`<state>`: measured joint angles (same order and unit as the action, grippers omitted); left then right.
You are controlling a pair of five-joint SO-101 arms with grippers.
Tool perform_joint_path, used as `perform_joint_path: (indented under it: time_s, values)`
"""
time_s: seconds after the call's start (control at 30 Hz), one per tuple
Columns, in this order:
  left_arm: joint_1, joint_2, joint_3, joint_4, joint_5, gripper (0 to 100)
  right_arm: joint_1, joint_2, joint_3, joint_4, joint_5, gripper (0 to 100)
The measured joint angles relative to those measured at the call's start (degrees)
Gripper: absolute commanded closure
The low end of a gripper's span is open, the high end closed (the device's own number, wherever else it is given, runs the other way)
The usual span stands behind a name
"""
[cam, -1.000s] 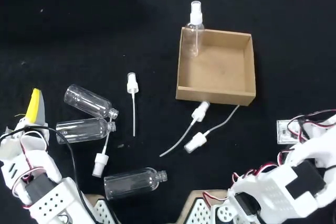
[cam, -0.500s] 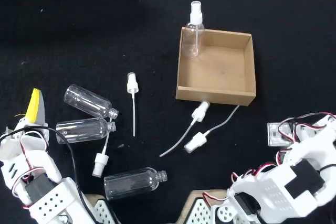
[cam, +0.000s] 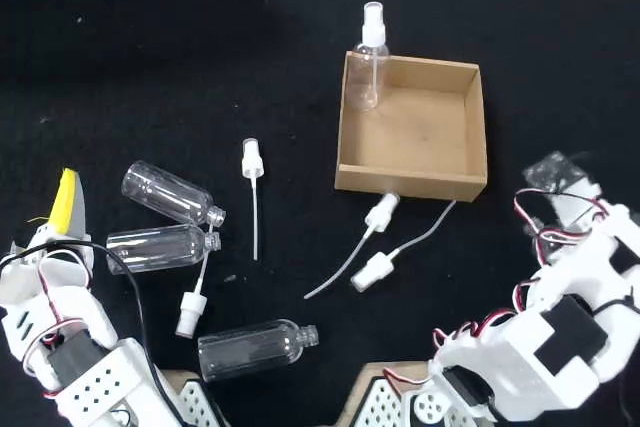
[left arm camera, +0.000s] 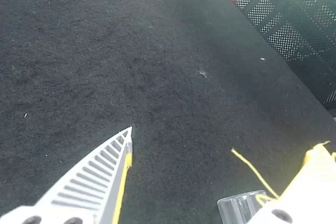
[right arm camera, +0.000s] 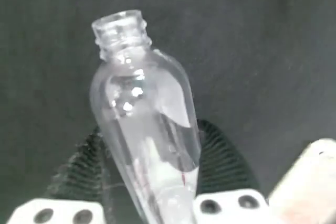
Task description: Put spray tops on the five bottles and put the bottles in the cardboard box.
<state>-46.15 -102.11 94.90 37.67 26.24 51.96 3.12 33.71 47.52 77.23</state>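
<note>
Grips an uncapped bottle low on its body with the right fingers, open neck pointing straight away from the wrist, long axis in line with the fingers. Holds it just beside the box's near right corner, still down at the bench. Has the left fingers spread and empty at the near left, close by three bare bottles lying on their sides. Leaves two tops just in front of the box's near wall, tubes trailing, between the arms, and a third top nearest the left arm. Shows one capped bottle at the box's far left corner. Calls next, by the look of it, for a top fed tube-first into the held neck, most likely by the free left arm.
</note>
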Motion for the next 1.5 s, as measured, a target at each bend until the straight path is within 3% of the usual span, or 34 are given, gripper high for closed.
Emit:
perform_joint_path:
  time_s: [0.07, 0.2, 0.4, 0.47, 0.57, 0.83, 0.97, 1.23, 1.5]
  values:
    - [0.00, 0.00, 0.00, 0.00, 0.00, 54, 0.00, 0.00, -1.32, 5.89, -2.81, 73.9]
    - [0.00, 0.00, 0.00, 0.00, 0.00, 54, 0.00, 0.18, -2.02, 14.77, -4.04, 71.5]
    - [0.00, 0.00, 0.00, 0.00, 0.00, 54, 0.00, 0.53, -1.32, 13.27, -4.31, 71.7]
    - [0.00, 0.00, 0.00, 0.00, 0.00, 54, 0.00, 0.53, -0.18, 12.75, -3.52, 75.5]
    - [0.00, 0.00, 0.00, 0.00, 0.00, 54, 0.00, 0.53, 0.70, 12.75, -1.23, 98.5]
    - [0.62, 0.00, 0.00, 0.26, 0.00, 54, 0.00, -0.09, -0.26, 14.24, -0.53, 98.8]
    - [6.51, 0.00, -1.67, 4.22, -5.27, 54, 0.00, -5.27, -5.36, 22.07, -7.03, 98.8]
    - [27.96, 0.97, -10.64, 15.91, -23.03, 54, -2.55, -24.35, -7.30, 35.87, -14.42, 98.8]
    - [32.18, 19.60, -25.05, 19.34, -29.80, 54, -10.73, -43.78, 4.04, 36.22, -27.60, 98.8]
